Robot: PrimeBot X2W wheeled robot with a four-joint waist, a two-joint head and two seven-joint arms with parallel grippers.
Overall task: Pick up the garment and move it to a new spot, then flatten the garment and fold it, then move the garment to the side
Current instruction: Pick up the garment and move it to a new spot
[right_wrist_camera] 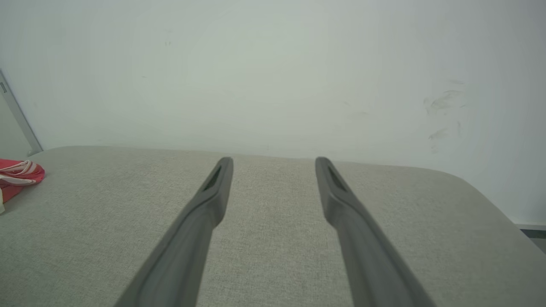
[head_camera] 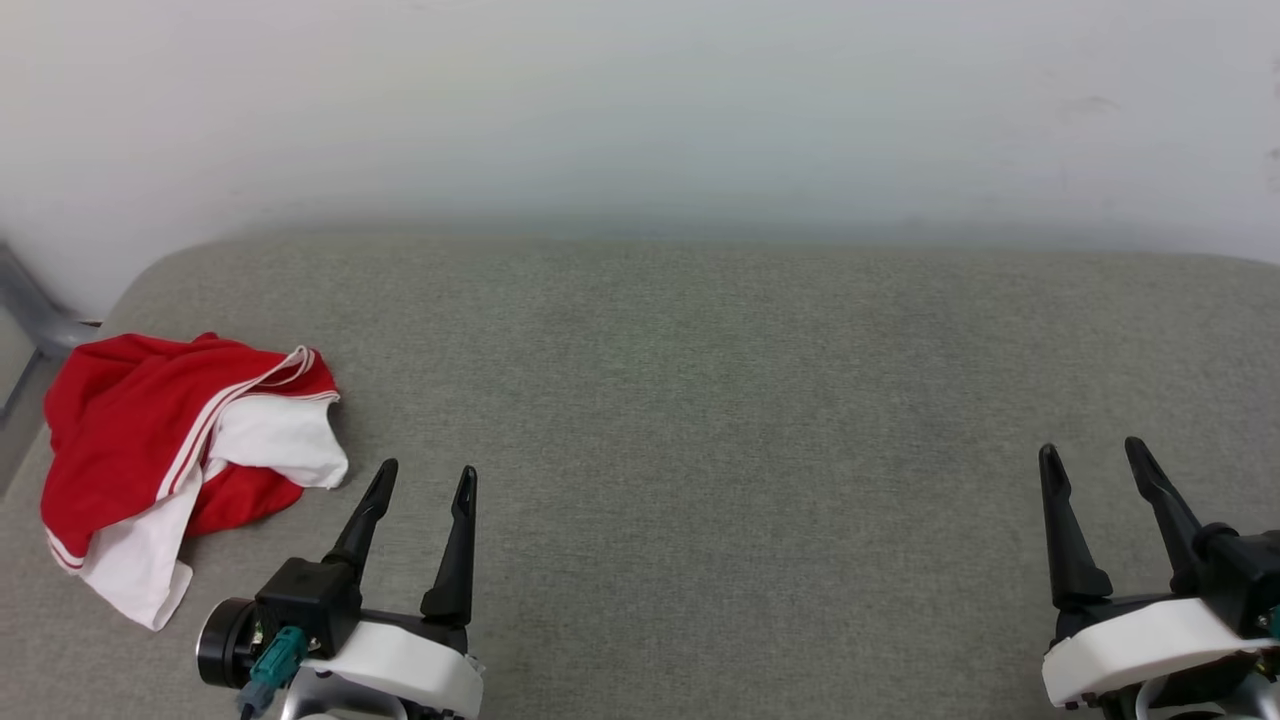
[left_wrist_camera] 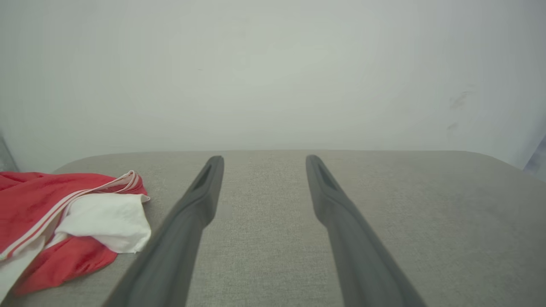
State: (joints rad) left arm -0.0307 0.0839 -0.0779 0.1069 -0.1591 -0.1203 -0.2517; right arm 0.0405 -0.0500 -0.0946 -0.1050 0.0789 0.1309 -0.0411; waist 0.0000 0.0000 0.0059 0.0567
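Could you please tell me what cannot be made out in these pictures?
Head view: the garment is crumpled, so its own folds hide its type and underside.
Both wrist views: the garment is cut off by the left edge.
Head view: the left pincer and right pincer are cut off at the base by the bottom edge, the right one also by the right edge.

A grey woven cushion (head_camera: pixel 760 450) with rounded corners spreads across the head view from 9 to 3 o'clock. Behind it, toward 12, stands a plain pale wall (head_camera: pixel 640 100). A slanted grey metal bar (head_camera: pixel 30 310) shows at 9 o'clock. In the right wrist view, faint scuff marks (right_wrist_camera: pixel 441 102) smudge the wall at 2 o'clock, and a dark strip (right_wrist_camera: pixel 531 232) lies at 4.
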